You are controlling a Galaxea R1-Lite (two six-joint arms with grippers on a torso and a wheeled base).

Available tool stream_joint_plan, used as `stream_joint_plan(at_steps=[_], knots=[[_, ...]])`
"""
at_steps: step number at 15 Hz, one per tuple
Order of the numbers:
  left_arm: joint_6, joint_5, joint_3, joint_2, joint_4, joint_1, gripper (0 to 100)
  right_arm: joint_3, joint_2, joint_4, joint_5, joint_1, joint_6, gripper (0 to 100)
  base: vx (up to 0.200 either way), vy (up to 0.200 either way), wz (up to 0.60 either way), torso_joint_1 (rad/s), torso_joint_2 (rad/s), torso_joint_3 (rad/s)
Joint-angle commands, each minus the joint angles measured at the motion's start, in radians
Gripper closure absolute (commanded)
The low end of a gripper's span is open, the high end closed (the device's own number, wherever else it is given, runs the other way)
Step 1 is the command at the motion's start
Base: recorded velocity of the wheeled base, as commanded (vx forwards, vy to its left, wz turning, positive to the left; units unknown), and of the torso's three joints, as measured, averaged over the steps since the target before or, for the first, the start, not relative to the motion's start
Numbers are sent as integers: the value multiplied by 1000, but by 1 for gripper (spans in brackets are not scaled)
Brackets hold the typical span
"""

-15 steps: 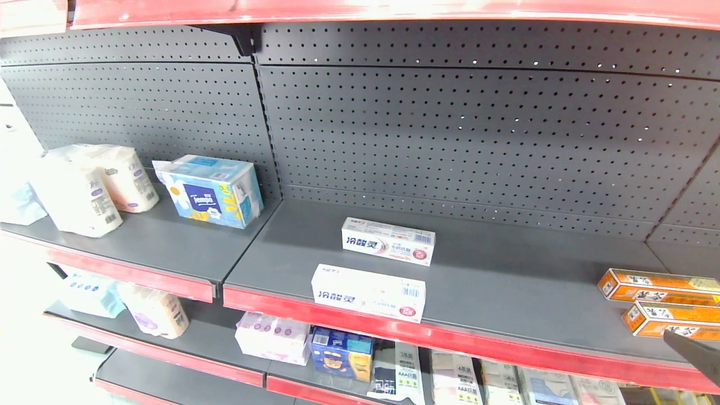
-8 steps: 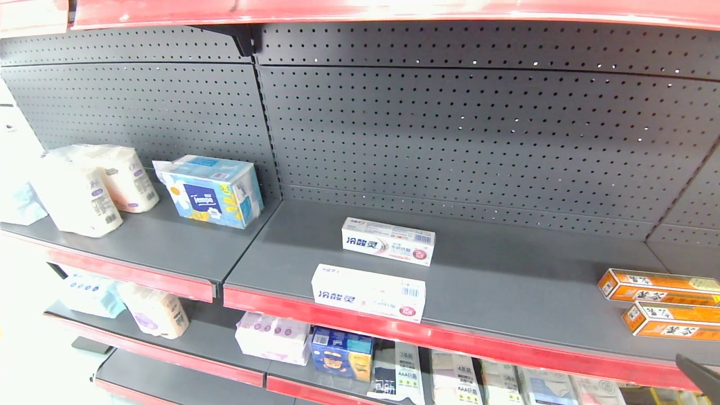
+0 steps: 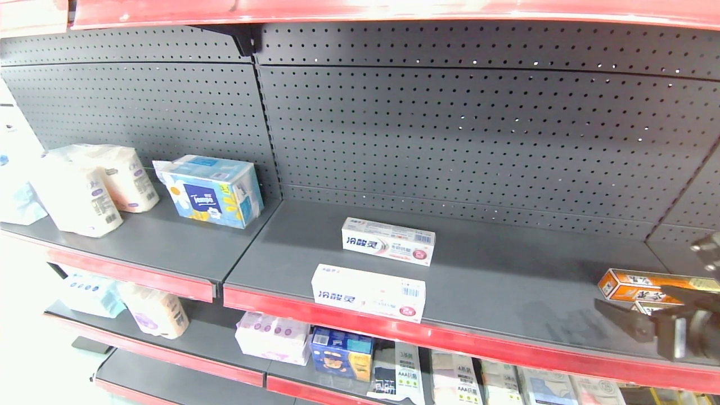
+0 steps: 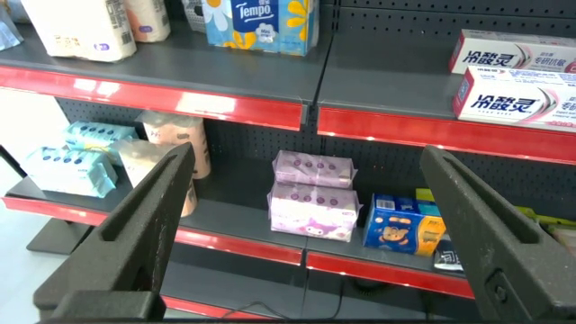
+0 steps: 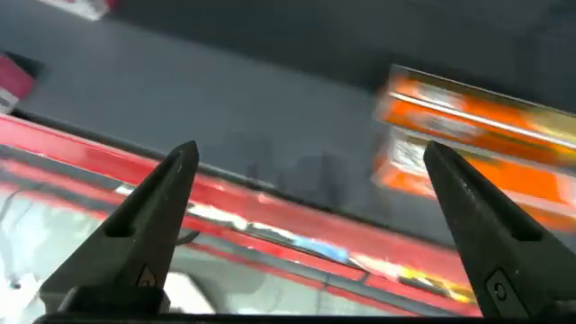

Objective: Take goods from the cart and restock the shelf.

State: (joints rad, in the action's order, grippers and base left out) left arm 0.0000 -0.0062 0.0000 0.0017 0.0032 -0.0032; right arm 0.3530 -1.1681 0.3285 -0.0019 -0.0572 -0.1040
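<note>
Hovering at the front lip of the shelf (image 3: 506,281): right pincer (image 3: 657,309), spread wide, holding nothing, no contact visible. Left pincer (image 4: 306,238) is in the same state, wide open and empty. It faces the lower tier, with the purple tissue packs (image 4: 312,205) straight ahead of it and well apart.

Goods relative to the right pincer:
- rear orange box (image 3: 633,283): just beyond it, lying flat on the shelf
- front orange box (image 3: 646,307): directly behind it, beside the rear one
- two toothpaste boxes (image 3: 368,292): well off to its left, flat, one behind the other, apart

Hard to read:
- The right pincer covers the front orange box except for a sliver.
- The head view's right edge cuts off both orange boxes.
- The right wrist view is motion-smeared. The orange boxes and the red edge strip (image 5: 270,193) can be made out, no detail.
- Can't tell whether the right pincer is above the shelf deck or just in front of it.

Versus earlier: 1.0 s ago only a dark tip showed at the head view's lower right corner, and at 0.5 s it sat lower still. The right pincer has since come up in front of the orange boxes. Boxes unmoved.
</note>
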Motion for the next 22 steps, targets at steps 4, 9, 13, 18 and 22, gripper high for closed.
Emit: stream_joint_plan(at_steps=[4,9,13,18,22], knots=[[0,0,0,1,0,0,0,247,-530,72,-142,-256,233,0,0,0,0,0,0,0],[0,0,0,0,0,0,0,264,-605,99,-141,-314,365,0,0,0,0,0,0,0],[0,0,0,1,0,0,0,166,-570,92,-122,-309,442,0,0,0,0,0,0,0],[0,0,0,1,0,0,0,166,-567,90,-116,-386,474,0,0,0,0,0,0,0],[0,0,-2,1,0,0,0,159,-591,89,-121,-389,500,0,0,0,0,0,0,0]])
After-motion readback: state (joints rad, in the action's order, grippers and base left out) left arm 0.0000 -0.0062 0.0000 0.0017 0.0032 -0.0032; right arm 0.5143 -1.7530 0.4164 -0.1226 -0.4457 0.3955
